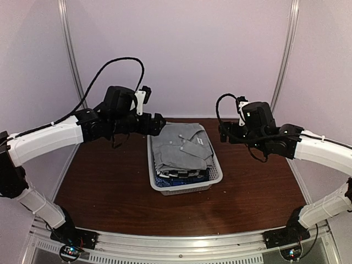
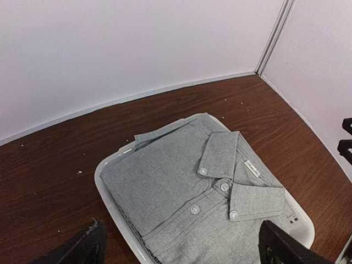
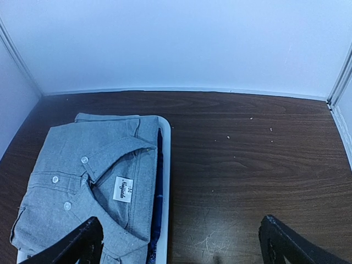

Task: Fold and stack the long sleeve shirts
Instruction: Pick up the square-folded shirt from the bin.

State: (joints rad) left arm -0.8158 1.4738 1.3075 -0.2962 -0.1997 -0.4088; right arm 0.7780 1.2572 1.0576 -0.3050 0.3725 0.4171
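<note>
Left end effector (image 2: 180, 245), right end effector (image 3: 181, 243): jaws wide apart, holding nothing; grey shirt (image 1: 179, 146) folded in basket (image 1: 184, 189).

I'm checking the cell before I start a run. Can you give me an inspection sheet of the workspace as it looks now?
Surface: brown wooden table, a few pale specks.
Job's things: grey shirt folded, collar up, on top in the white basket; checked shirt beneath it, only its edge showing.
Clutter: blue fabric low in the basket, kind unclear.
End effectors: left end effector and right end effector both open and empty, raised one at each side of the basket.
Cables: long black cable arcs high on the left; short black cable curls on the right; both clear of the basket.
Surroundings: pale walls, metal corner posts.
</note>
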